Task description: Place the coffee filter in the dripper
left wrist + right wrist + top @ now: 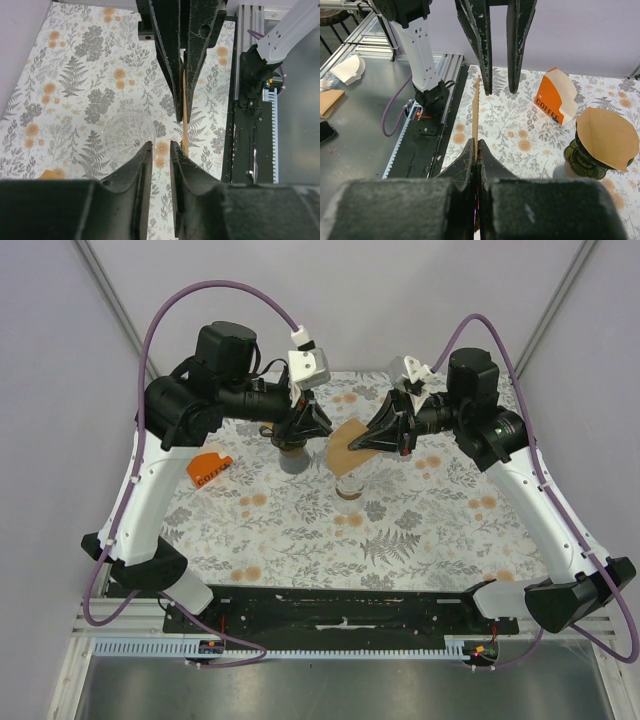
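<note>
My right gripper (365, 442) is shut on a flat brown paper coffee filter (348, 446) and holds it in the air, high above a clear cut-glass dripper (350, 486). In the right wrist view the filter (476, 107) stands edge-on between the closed pads. My left gripper (316, 430) faces it from the left, jaws a little apart and empty. In the left wrist view the glass dripper (129, 132) lies below, left of the filter's edge (184, 112). A dark green dripper (580, 157) holds another brown filter (607, 136).
An orange box marked COFFEE (209, 469) lies at the left of the flowered tablecloth (420, 530); it also shows in the right wrist view (554, 97). The green dripper (292, 458) stands right under my left wrist. Loose filters (347, 69) lie off the table.
</note>
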Controlling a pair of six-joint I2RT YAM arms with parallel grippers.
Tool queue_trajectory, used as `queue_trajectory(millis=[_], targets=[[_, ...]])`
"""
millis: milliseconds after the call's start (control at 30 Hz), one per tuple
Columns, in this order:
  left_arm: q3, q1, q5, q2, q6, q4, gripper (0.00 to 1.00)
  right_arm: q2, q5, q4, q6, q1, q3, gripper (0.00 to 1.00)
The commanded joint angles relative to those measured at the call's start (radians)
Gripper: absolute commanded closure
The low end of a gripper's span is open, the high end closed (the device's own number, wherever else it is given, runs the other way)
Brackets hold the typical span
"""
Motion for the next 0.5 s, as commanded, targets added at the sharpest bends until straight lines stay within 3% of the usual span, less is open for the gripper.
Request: queue_trajectory(millis=[0,267,467], targets=[[0.020,0.002,0.034,-0.011,-0.006,0.008,0.68,-0.027,0.023,-0.019,-0.004,0.000,0.036,1.00],[0.054,0.005,0.085,-0.017,0.043,-0.037,0.43,-0.025,0.032,-0.044,-0.023,0.000,0.047,1.00],[0.037,0.003,0.056,-0.004,0.023,-0.009,0.45,-0.027,0.032,-0.051,-0.026,0.000,0.050,1.00]])
